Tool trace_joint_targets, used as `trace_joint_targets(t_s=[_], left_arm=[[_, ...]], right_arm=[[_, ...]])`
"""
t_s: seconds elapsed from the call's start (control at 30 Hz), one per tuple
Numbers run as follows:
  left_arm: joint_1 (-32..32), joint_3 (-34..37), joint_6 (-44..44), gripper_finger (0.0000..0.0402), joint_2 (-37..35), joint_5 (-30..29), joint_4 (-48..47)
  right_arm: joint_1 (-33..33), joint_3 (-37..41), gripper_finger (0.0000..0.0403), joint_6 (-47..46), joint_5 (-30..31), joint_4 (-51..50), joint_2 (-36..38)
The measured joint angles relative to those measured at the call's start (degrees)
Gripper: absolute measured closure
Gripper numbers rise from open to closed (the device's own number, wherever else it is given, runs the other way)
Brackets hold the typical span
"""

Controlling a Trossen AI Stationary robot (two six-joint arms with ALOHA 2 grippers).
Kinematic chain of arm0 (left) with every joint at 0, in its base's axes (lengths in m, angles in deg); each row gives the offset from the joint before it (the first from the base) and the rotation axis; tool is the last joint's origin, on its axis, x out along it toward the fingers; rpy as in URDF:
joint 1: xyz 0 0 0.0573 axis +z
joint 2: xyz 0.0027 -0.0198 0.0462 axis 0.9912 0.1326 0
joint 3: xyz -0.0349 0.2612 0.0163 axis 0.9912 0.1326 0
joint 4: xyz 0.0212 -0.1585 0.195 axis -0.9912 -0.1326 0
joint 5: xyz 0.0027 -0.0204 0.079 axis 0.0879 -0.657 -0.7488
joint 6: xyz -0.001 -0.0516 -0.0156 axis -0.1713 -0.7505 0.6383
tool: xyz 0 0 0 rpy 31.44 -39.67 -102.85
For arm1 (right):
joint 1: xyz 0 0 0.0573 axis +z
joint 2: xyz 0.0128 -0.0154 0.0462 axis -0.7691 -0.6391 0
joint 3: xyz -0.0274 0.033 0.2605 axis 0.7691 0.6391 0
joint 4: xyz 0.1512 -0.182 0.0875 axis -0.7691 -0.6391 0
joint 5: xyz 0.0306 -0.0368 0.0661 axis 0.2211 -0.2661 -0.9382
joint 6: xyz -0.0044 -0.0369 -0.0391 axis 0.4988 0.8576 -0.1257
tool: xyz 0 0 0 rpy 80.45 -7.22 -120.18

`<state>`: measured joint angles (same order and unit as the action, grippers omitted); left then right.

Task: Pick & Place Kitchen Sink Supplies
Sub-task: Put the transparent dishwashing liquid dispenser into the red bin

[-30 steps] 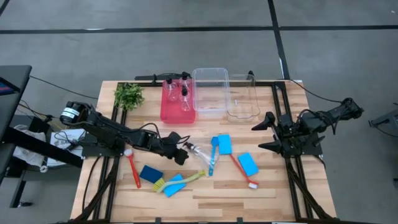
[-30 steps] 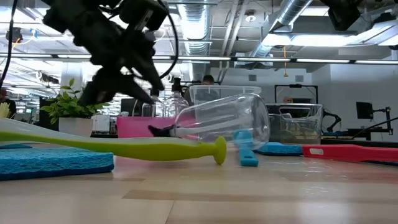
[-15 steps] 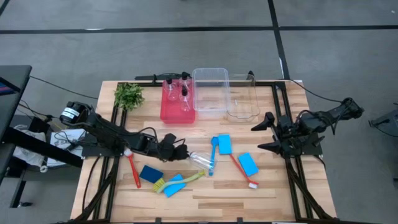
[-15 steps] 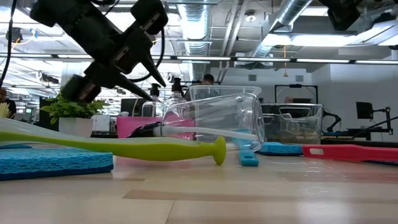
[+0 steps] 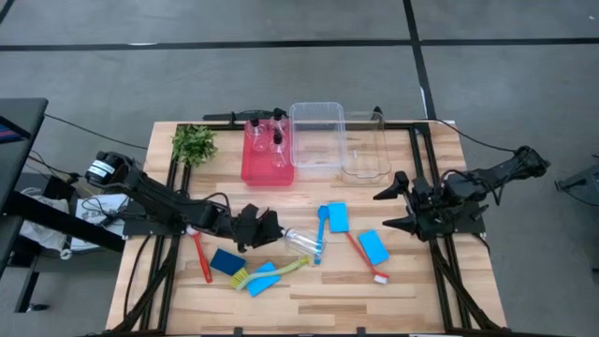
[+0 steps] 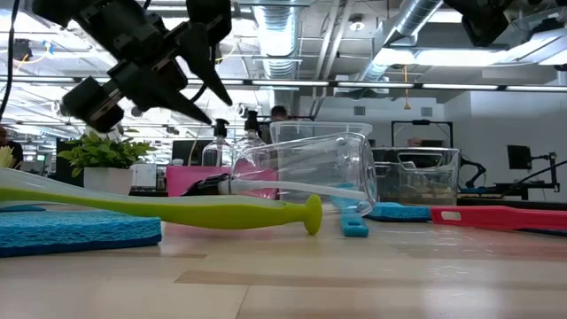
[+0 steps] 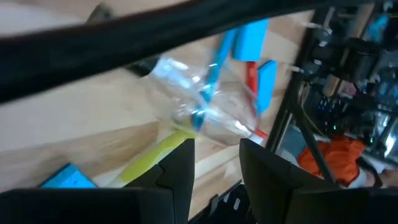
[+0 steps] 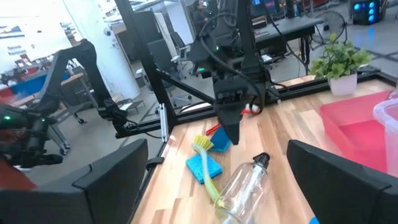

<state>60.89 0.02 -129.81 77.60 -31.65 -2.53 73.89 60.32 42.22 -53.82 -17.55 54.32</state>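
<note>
Bottle: a clear bottle (image 5: 300, 241) with a black cap lies on its side on the bench (image 5: 412, 285), just off the left pincer's tips, not touching them; since a second ago its cap end has swung slightly toward the front.
Left pincer (image 5: 273, 231): fingers partly apart, holding nothing; it has drawn back from the cap and lifted.
Yellow-green brush (image 5: 271, 271): lies just in front of the bottle.
Right pincer (image 5: 391, 208): spread wide, empty, well apart.

Brushes (image 5: 281, 269) and sponges (image 5: 372, 247) crowd the fallen bottle (image 5: 301, 241).
</note>
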Motion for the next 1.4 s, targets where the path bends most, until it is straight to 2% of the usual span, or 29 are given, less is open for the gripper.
trace_joint_targets(t_s=[0.3, 0.47, 0.63, 0.77, 0.9, 1.1, 1.3, 1.4], left_arm=[[3.9, 0.0, 26.8, 0.0274, -8.2, 0.0, -1.8], [5.1, 0.1, 29.6, 0.0274, -14.1, -1.0, -0.3], [7.4, 0.1, 38.2, 0.0274, -20.0, -3.2, 5.3], [8.7, 0.1, 39.5, 0.0274, -23.3, -3.4, 6.1], [9.2, 0.0, 37.5, 0.0274, -24.2, -7.7, 6.1], [9.2, 0.1, 34.4, 0.0274, -23.4, -11.9, 6.5], [9.1, 0.1, 33.5, 0.0274, -23.4, -11.9, 9.8], [9.0, 0.1, 36.0, 0.0274, -23.7, -11.7, 9.9]], right_arm=[[0.0, 0.0, 0.0026, -1.7, 0.2, 0.0, 0.0], [0.0, 0.0, 0.0026, -1.8, 0.2, -0.1, 0.0], [0.0, 0.0, 0.0026, -1.8, 0.5, -0.3, 0.0], [-0.5, 0.0, 0.0026, -1.8, 1.7, -0.5, 0.0], [-0.9, 0.0, 0.0026, 1.1, 2.4, -1.5, 0.0], [-2.7, 0.0, 0.0026, -2.7, 10.6, -9.4, 0.0], [-3.5, 0.0, 0.0026, -5.2, 10.7, -10.6, 0.0], [-3.5, 0.0, 0.0026, -5.2, 10.7, -10.6, 0.0]])
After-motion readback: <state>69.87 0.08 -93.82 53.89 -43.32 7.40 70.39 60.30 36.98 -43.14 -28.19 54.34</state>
